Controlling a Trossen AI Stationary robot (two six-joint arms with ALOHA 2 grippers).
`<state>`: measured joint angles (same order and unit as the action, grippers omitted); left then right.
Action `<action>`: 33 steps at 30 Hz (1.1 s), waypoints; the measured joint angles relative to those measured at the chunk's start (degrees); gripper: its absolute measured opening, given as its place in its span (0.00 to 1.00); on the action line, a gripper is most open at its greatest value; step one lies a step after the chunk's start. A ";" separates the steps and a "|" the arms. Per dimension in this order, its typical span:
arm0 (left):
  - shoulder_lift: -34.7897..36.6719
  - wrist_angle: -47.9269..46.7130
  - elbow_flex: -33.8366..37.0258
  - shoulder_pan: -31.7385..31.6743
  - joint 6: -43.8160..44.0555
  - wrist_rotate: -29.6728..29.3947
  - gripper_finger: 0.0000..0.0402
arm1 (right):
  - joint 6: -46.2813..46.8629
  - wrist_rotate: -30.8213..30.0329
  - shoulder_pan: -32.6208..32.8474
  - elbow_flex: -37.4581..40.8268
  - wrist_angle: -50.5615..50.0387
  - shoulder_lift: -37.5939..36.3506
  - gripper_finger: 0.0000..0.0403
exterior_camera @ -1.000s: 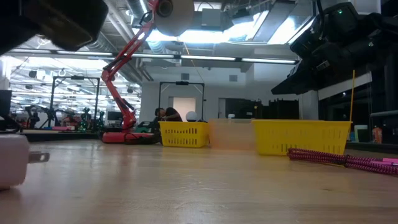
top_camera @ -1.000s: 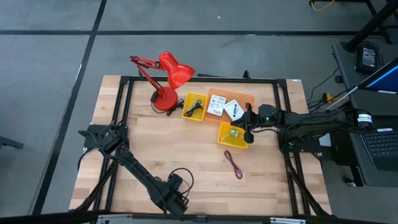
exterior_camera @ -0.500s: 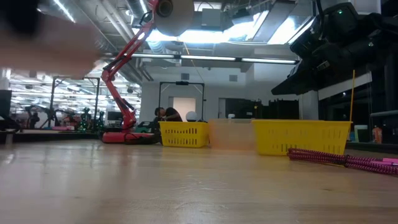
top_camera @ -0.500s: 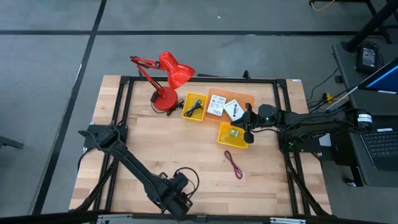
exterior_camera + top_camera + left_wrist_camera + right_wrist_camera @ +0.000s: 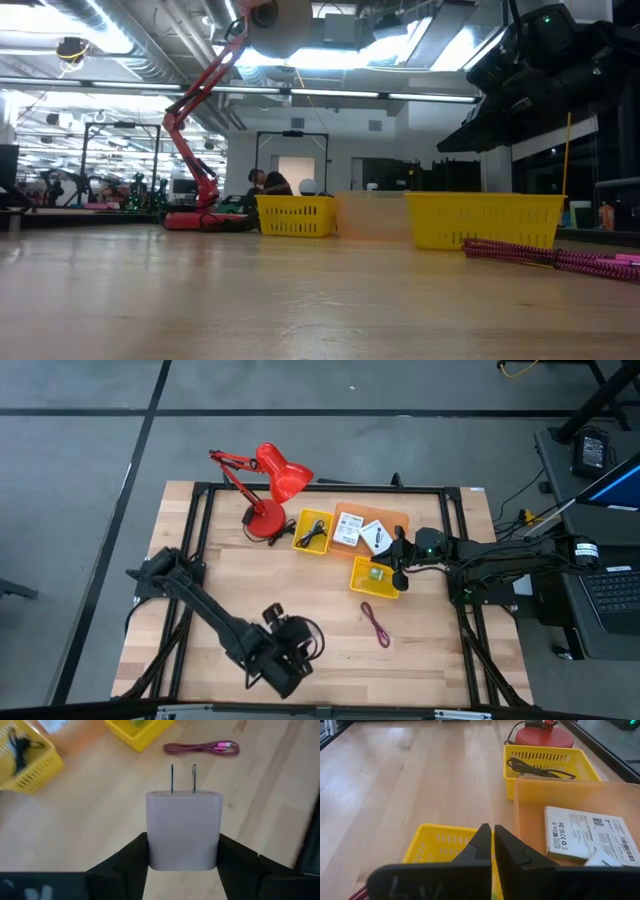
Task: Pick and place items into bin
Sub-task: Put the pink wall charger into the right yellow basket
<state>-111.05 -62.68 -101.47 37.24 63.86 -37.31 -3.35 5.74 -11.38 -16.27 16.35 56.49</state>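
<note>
White wall charger (image 5: pixel 183 830) sits clamped between your left end effector's (image 5: pixel 183 851) two dark fingers (image 5: pixel 129 865), prongs pointing ahead, lifted over the counter's (image 5: pixel 300 590) near middle. Ahead of it you see the maroon cord (image 5: pixel 202 748) lying loose on the wood, just beside a yellow basket (image 5: pixel 140 732). Your right end effector (image 5: pixel 493 845) is closed on nothing, its fingers pressed together above that same yellow basket (image 5: pixel 435 845). Beside it, the orange bin (image 5: pixel 560 795) holds a white card (image 5: pixel 580 837), and the farther yellow basket (image 5: pixel 545 767) holds a black cable (image 5: pixel 537 768), near the red desk lamp (image 5: pixel 270 485).
</note>
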 joint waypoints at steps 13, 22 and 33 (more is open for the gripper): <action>0.64 12.30 7.65 -5.13 -15.42 -1.34 0.47 | -0.33 0.02 0.00 0.00 0.01 0.00 0.01; 0.64 35.04 17.69 -7.41 -25.74 -0.38 0.47 | -0.35 0.02 0.00 0.00 0.03 0.00 0.01; 8.97 64.78 34.52 -8.25 -39.41 -3.23 0.47 | -0.35 0.05 0.00 0.00 -0.46 0.00 0.01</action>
<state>-102.08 2.10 -66.95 28.99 24.45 -40.54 -3.70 5.79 -11.38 -16.27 15.89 56.49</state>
